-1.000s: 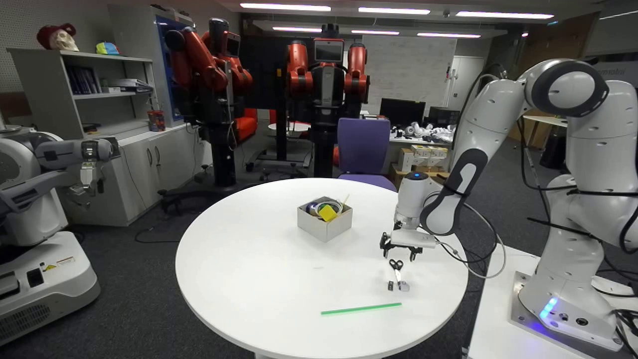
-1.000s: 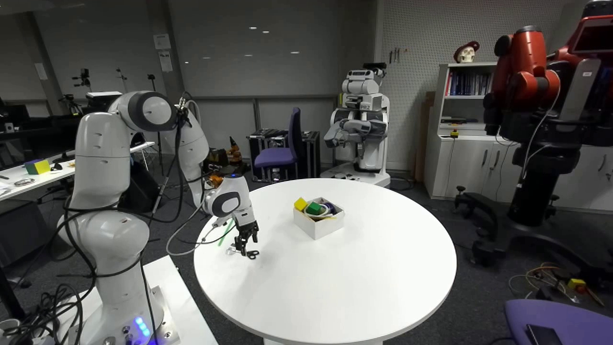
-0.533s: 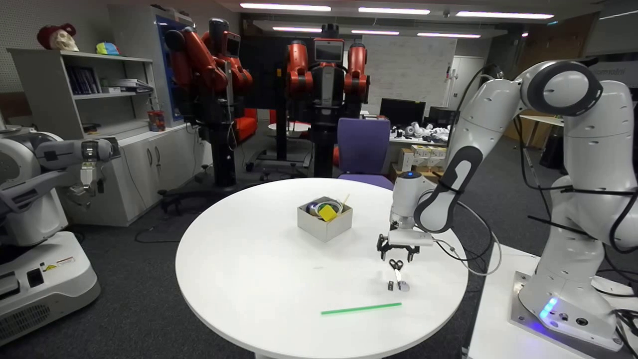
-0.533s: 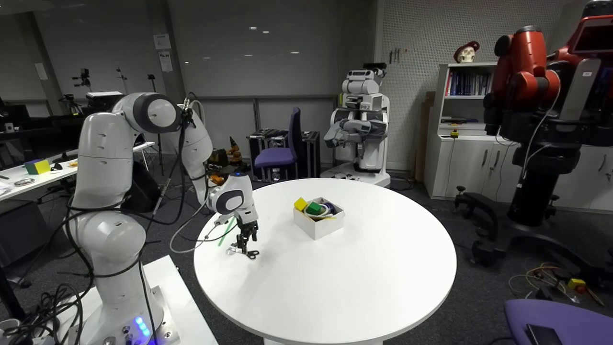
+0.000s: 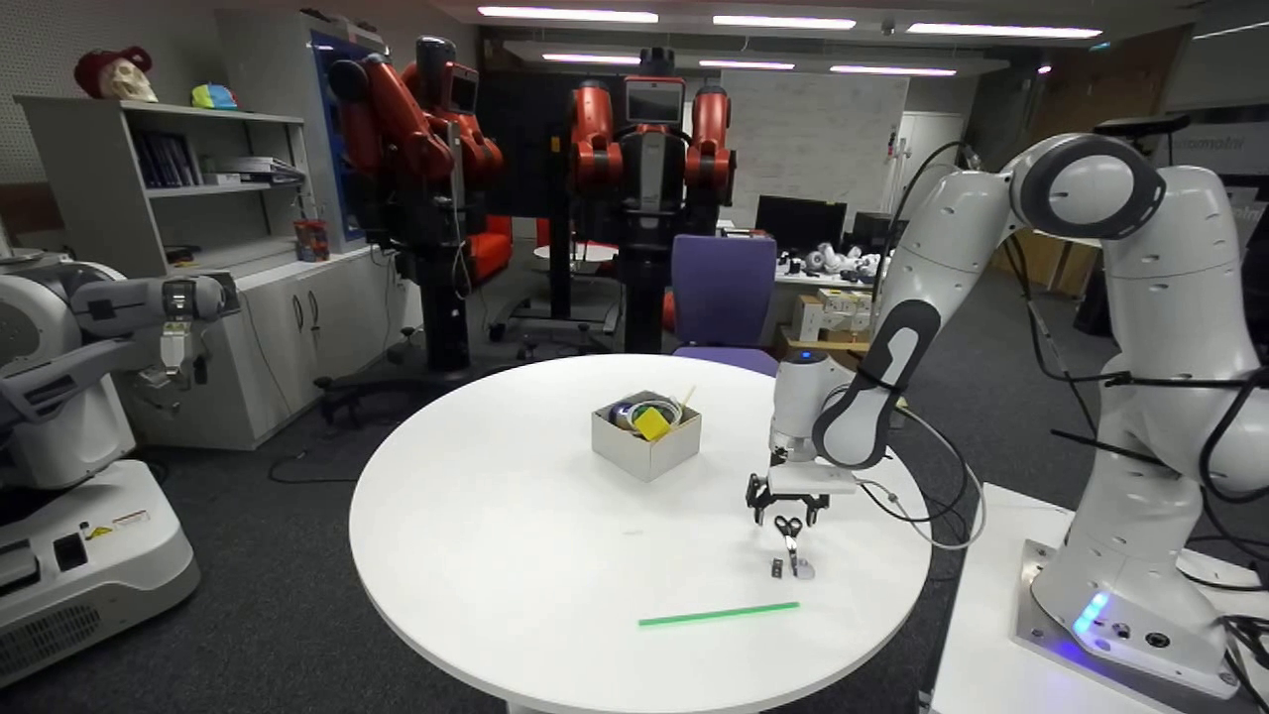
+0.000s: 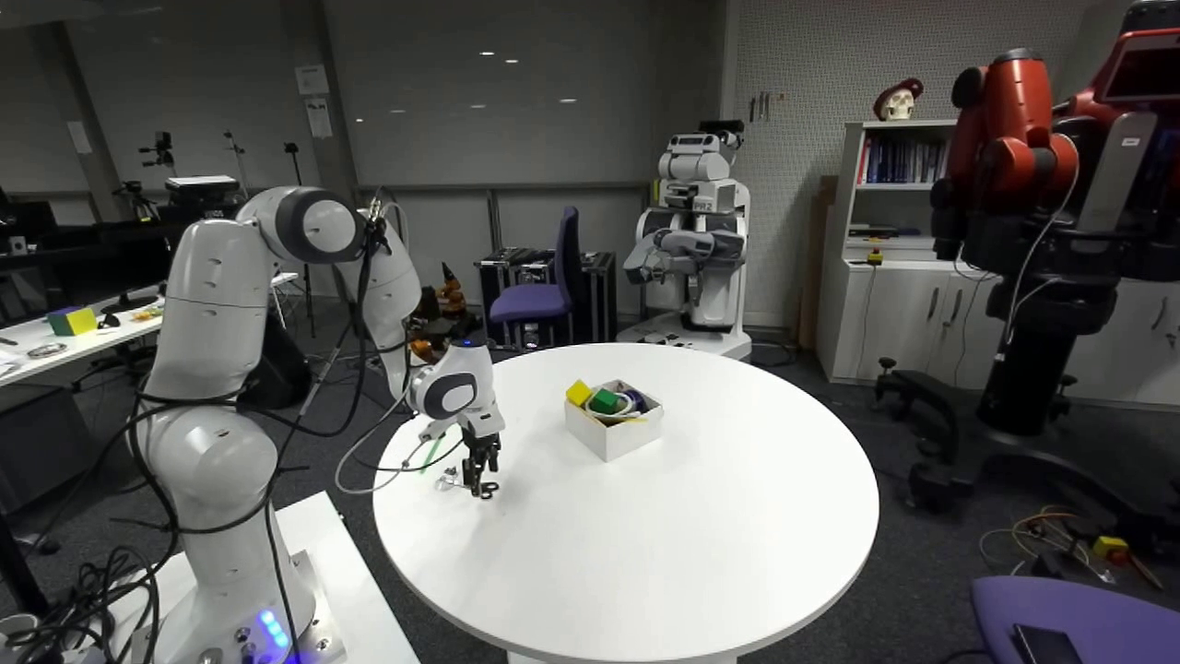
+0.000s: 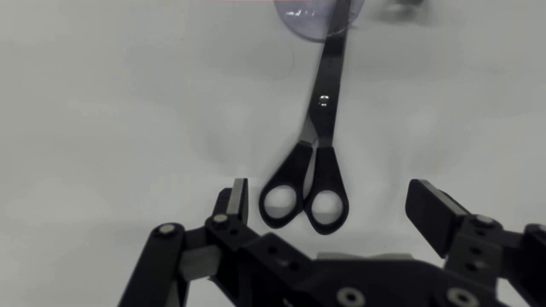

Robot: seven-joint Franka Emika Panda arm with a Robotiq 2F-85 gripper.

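Observation:
My gripper point(image 7: 327, 189) is open and empty above a pair of scissors point(image 7: 330, 166) with black handles. In the wrist view both handle loops lie between the fingers. The left finger point(image 7: 243, 200) is close beside the left loop; the right finger point(image 7: 431, 213) stands farther away. The scissors lie flat on the white round table point(image 5: 476, 575), and their blades run under or against a clear, purple-tinted round piece point(image 7: 298, 21). In an exterior view the gripper point(image 5: 785, 518) is just over the handles of the scissors point(image 5: 791, 540). In another exterior view the gripper point(image 6: 484, 481) partly hides the scissors.
A small dark piece point(image 5: 777, 568) lies beside the blades. A green strip point(image 5: 719, 615) lies near the table's edge. A white box point(image 5: 634, 458) holding a yellow block point(image 5: 651, 424), a green block point(image 6: 605, 401) and a cable stands on the table. A purple chair point(image 5: 724, 288) is behind.
My gripper has come lower and shifted slightly, so it is closer to the scissors' handles. The scissors and the other things on the table have not moved.

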